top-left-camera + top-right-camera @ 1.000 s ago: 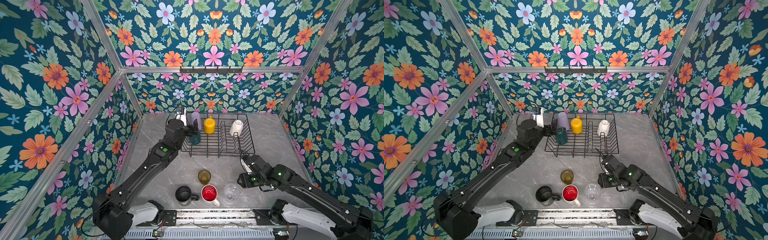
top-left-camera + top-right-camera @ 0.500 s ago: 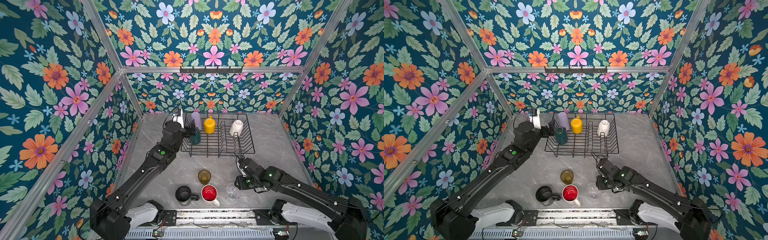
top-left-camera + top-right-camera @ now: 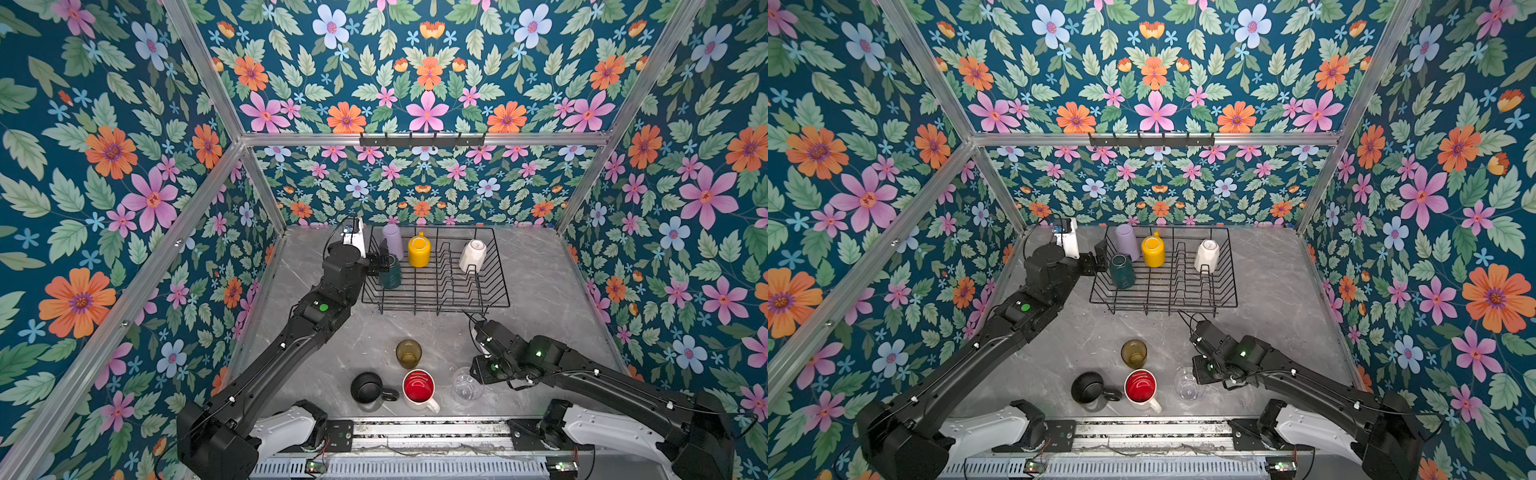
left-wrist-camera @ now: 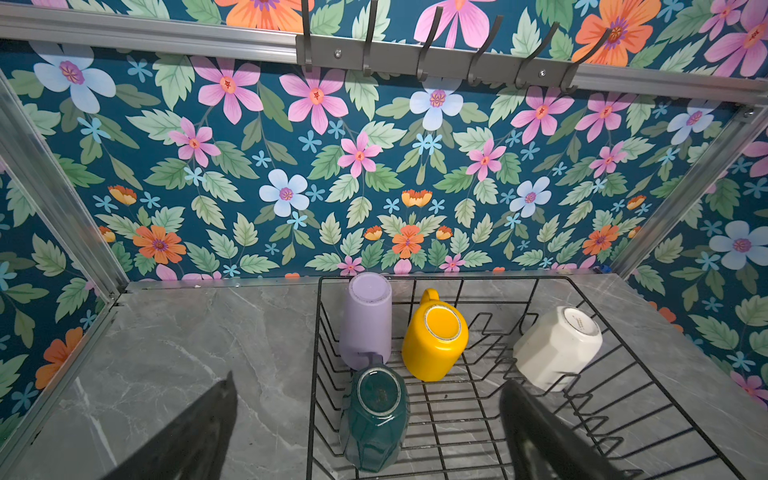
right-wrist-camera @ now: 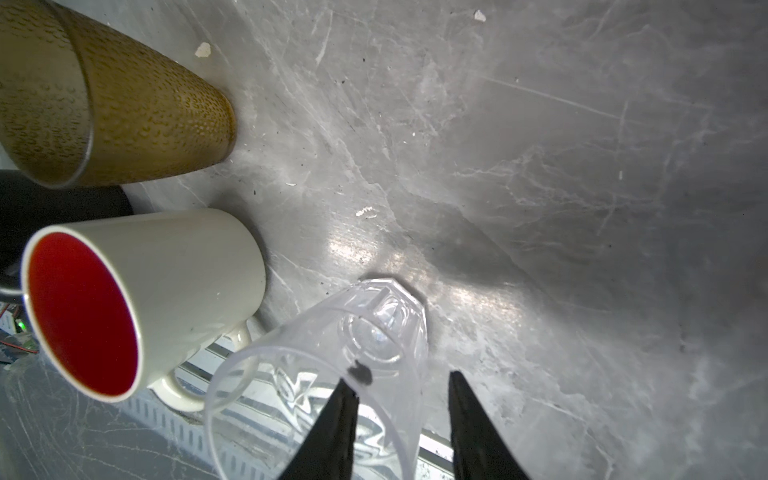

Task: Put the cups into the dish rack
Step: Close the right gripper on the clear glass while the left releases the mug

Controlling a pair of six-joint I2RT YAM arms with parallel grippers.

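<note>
Fig. Rim pinch on the clear glass, seen from both top views and the right wrist view.

The clear glass (image 5: pixel 320 386) stood upright on the table (image 3: pixel 540 291), near its front edge, just beside the red mug (image 3: pixel 418 386) and well apart from the rack (image 4: pixel 490 278). The right gripper (image 5: pixel 398 376) straddled the glass wall, with one finger (image 5: pixel 336 428) inside the rim and the other outside. The jaws were partly apart, and bare table showed between the outer finger and the wall, so no grip appeared made.

The left gripper (image 4: pixel 366 380) hung released, with jaws wide, over the rack's left side, above the teal mug (image 4: pixel 374 419) and holding nothing. The teal mug, tumbler (image 4: pixel 365 320), yellow mug (image 4: pixel 434 336) and cream mug (image 4: pixel 557 345) sat upside down in the rack. The amber glass (image 3: pixel 408 353) and black mug (image 3: pixel 365 387) waited on the table.

A sound pinch would probably need:
- the fingers set well below the rim, so that the wall is caught on a broad face
- a slow, centred close, because a one-sided push could slide the light glass into the red mug
- a straight lift before any swing toward the rack, since smooth clear plastic or glass may slip or pivot
- the glass turned over and set in the free front right part of the rack, clear of the left arm
</note>
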